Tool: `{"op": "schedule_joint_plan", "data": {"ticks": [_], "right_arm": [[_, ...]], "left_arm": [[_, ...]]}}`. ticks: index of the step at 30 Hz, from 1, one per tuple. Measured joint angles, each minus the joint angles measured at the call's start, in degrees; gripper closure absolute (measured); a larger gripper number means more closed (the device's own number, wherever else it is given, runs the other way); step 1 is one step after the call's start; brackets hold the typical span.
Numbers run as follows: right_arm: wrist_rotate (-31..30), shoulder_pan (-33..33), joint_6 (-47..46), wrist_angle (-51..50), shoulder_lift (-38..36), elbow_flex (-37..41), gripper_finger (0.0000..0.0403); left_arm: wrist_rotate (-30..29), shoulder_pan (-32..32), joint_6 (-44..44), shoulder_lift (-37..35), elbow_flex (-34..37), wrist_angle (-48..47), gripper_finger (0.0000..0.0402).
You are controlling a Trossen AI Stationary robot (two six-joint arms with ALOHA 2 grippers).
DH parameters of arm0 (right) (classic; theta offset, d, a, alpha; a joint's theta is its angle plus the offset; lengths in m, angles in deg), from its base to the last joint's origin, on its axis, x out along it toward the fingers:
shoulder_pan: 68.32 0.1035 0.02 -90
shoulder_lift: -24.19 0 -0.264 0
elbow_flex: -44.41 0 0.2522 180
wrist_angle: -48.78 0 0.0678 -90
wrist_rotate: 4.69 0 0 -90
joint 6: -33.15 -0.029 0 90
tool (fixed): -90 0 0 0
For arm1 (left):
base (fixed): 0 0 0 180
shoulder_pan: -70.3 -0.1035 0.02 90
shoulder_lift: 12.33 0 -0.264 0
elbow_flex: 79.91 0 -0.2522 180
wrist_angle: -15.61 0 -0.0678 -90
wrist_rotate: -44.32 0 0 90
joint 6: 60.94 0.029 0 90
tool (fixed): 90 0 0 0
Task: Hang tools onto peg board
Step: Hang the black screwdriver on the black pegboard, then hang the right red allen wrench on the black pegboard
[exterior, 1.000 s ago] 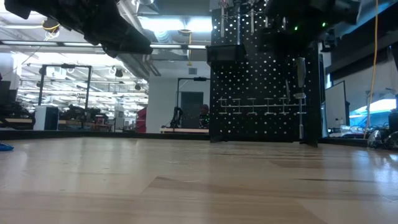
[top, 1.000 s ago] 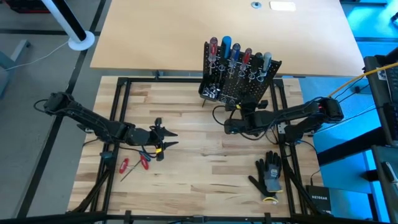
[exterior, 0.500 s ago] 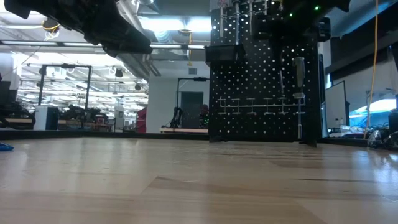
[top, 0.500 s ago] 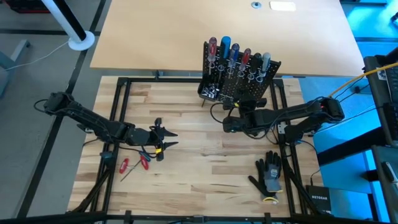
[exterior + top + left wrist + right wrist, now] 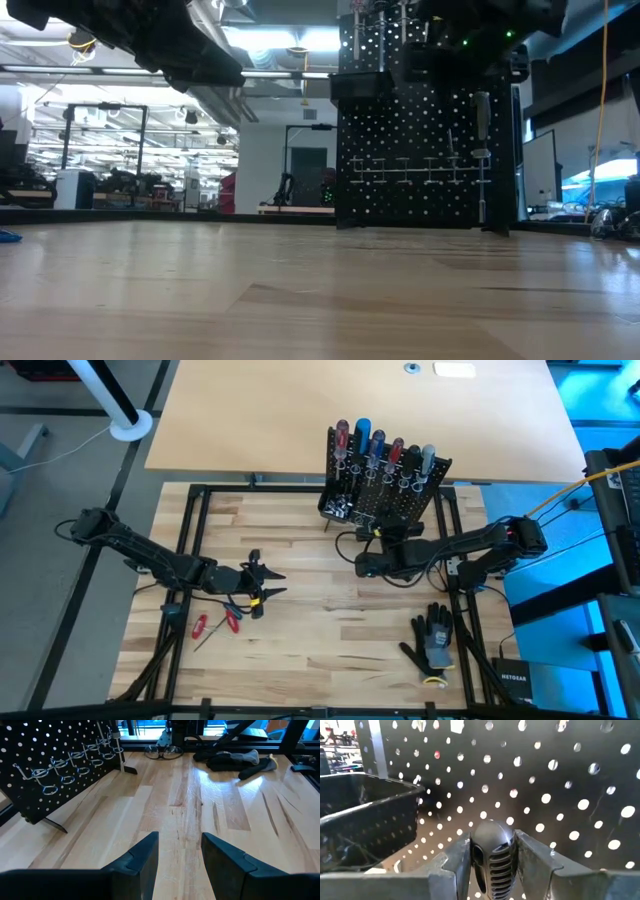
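A black-and-grey work glove (image 5: 432,637) is lying on the bench (image 5: 330,650) near the right arm, and two red-handled tools (image 5: 215,623) are lying just below the left gripper (image 5: 268,584), whose fingers are standing apart on nothing. The peg board (image 5: 385,485) is standing at the bench's far edge, already carrying several screwdrivers. The right gripper (image 5: 492,855) is clamping a grey ribbed tool handle (image 5: 493,851) right before the panel's holes

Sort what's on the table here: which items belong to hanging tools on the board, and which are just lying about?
Part of the job:
- peg board with screwdrivers already hung
- grey-handled tool gripped in the right tool, close to the board
- two red-handled tools on the table by the left tool, which is open and empty

Lying about:
- work glove
- black box at the table's edge
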Motion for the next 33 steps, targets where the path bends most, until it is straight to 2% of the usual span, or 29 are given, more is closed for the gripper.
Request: {"op": "schedule_joint_plan", "data": {"ticks": [4, 11, 23, 27, 33], "right_arm": [[2.7, 0.0, -1.1, 0.1, 0.3, 0.0, 0.0271], [4.1, 0.0, -2.4, -0.3, 3.5, 0.0, 0.0271], [6.4, 0.0, -1.7, -2.1, 3.8, 0.0, 0.0270], [7.6, -0.1, -0.7, -2.2, 3.8, 0.0, 0.0256], [7.3, 0.0, 1.0, -2.4, 3.8, 0.0, 0.0210]], "left_arm": [[0.0, 0.0, 0.0, 0.0, 0.0, 0.0, 0.0263], [0.0, 0.0, -0.4, 0.0, 0.0, 0.0, 0.0263], [0.0, 0.0, -0.5, 0.0, 0.0, 0.0, 0.0263], [0.0, 0.0, -0.5, 0.0, 0.0, 0.0, 0.0263], [0.0, 0.0, -0.5, 0.0, 0.0, 0.0, 0.0263]]}}
